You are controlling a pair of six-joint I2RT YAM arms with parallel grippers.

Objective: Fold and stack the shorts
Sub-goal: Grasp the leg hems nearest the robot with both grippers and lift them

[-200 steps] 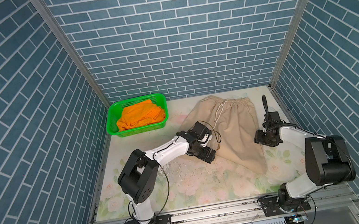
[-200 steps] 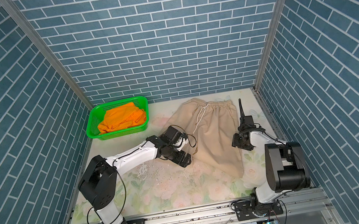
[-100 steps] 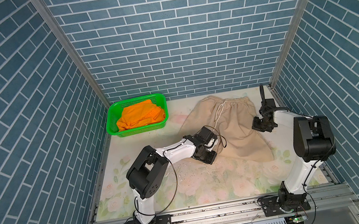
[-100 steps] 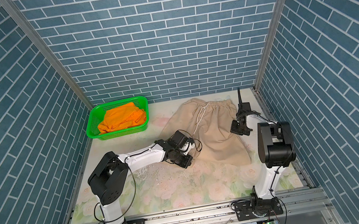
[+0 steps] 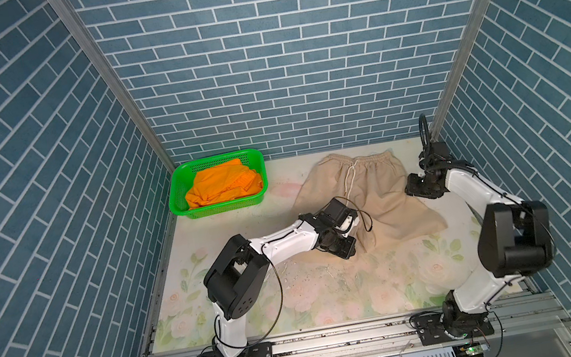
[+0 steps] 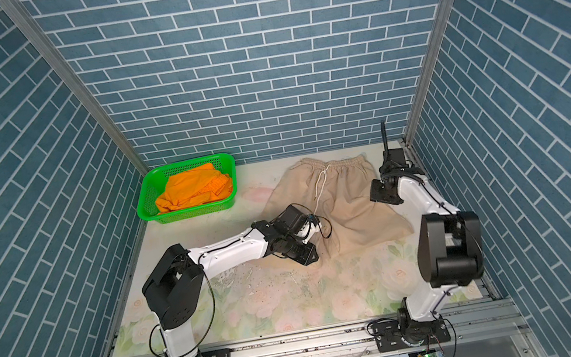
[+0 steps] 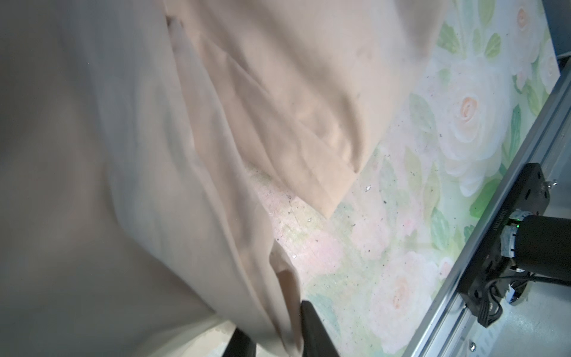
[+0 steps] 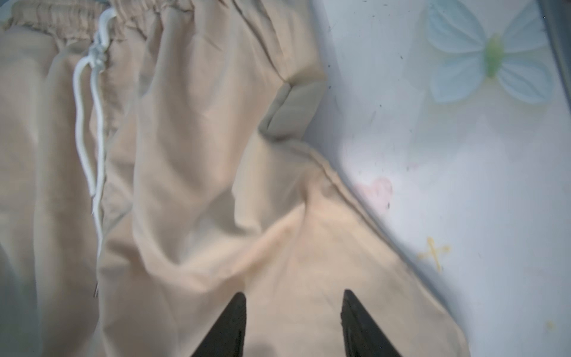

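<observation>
The beige shorts (image 5: 378, 188) (image 6: 351, 196) lie spread on the table, waistband toward the back wall, white drawstring (image 8: 92, 123) down the front. My left gripper (image 5: 343, 250) (image 6: 308, 255) (image 7: 275, 321) sits low at the near left leg, shut on a fold of that cloth. My right gripper (image 5: 420, 190) (image 6: 384, 195) (image 8: 293, 293) hovers over the shorts' right side, open, with the cloth lying flat below its fingers. The orange shorts (image 5: 223, 185) (image 6: 192, 188) lie bunched in the basket.
The green perforated basket (image 5: 226, 208) (image 6: 188, 214) stands at the back left corner. Blue brick walls close in three sides. A metal rail (image 7: 482, 278) with the arm bases runs along the front edge. The floral table (image 5: 333, 296) stretches in front of the shorts.
The left gripper has closed on the near left leg's cloth. The right gripper moved toward the back along the shorts' right side. The right leg now lies shorter and spread further right.
</observation>
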